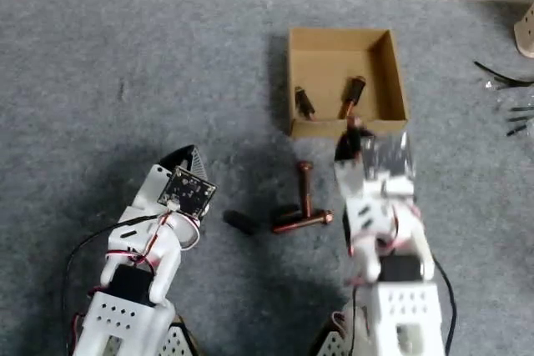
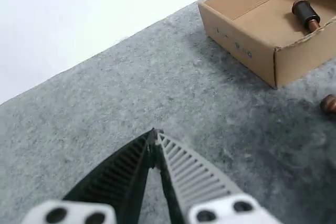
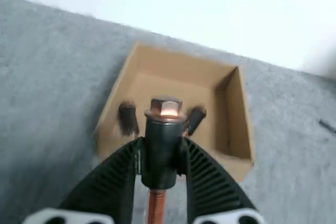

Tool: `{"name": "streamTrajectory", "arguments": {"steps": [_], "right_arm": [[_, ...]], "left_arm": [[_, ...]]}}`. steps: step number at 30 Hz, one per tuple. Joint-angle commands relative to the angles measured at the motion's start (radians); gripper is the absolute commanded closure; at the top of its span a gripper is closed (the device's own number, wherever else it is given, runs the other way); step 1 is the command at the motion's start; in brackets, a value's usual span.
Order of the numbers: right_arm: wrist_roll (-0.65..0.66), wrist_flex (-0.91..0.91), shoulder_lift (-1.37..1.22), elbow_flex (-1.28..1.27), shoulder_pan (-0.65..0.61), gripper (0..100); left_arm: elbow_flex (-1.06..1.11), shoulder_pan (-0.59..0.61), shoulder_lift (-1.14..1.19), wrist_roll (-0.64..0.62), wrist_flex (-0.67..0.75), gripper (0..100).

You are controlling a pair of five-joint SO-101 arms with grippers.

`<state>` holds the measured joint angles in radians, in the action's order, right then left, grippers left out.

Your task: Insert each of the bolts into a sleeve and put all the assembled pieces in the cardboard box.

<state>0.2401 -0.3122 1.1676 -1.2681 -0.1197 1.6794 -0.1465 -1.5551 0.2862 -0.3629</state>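
The cardboard box (image 1: 385,59) stands on the grey mat, with two black-sleeved bolts (image 1: 304,103) (image 1: 352,96) lying inside. My right gripper (image 1: 355,135) (image 3: 161,148) hovers just before the box's near wall, shut on an assembled piece (image 3: 163,129): a black sleeve with a copper bolt through it. The box (image 3: 157,61) lies straight ahead of it. Two bare copper bolts (image 1: 305,189) (image 1: 300,223) and two black sleeves (image 1: 240,223) lie on the mat between the arms. My left gripper (image 1: 188,156) (image 2: 156,145) is shut and empty, left of these parts.
Thin black pieces (image 1: 509,97) and a pale object (image 1: 526,31) lie at the mat's right edge. The left wrist view shows the box (image 2: 247,51) with one sleeved bolt (image 2: 304,14) and a bolt head (image 2: 329,103) on the mat.
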Motion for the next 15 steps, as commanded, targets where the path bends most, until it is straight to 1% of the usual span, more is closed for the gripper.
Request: {"name": "streamTrajectory", "arguments": {"steps": [1, 3, 7, 9, 12, 15], "right_arm": [[-0.009, 0.101, -0.43, 0.302, 0.002, 99.4], [-0.054, 0.102, -0.631, 0.437, 0.002, 99.4], [-0.27, 0.102, -0.957, 0.664, 0.004, 99.4], [-0.351, 0.102, -1.075, 0.754, 0.002, 99.4], [-0.407, 0.102, -1.194, 0.851, 0.004, 99.4], [-0.414, 0.102, -1.253, 0.897, 0.025, 99.4]], "left_arm": [[0.025, 0.01, -0.007, 0.0, 0.026, 99], [0.025, 0.01, -0.007, 0.0, 0.026, 99], [0.025, 0.008, -0.007, 0.0, 0.028, 99], [0.025, 0.008, -0.007, 0.0, 0.028, 99], [0.025, 0.008, -0.007, 0.0, 0.029, 99], [0.025, -0.007, -0.007, 0.0, 0.029, 99]]}}
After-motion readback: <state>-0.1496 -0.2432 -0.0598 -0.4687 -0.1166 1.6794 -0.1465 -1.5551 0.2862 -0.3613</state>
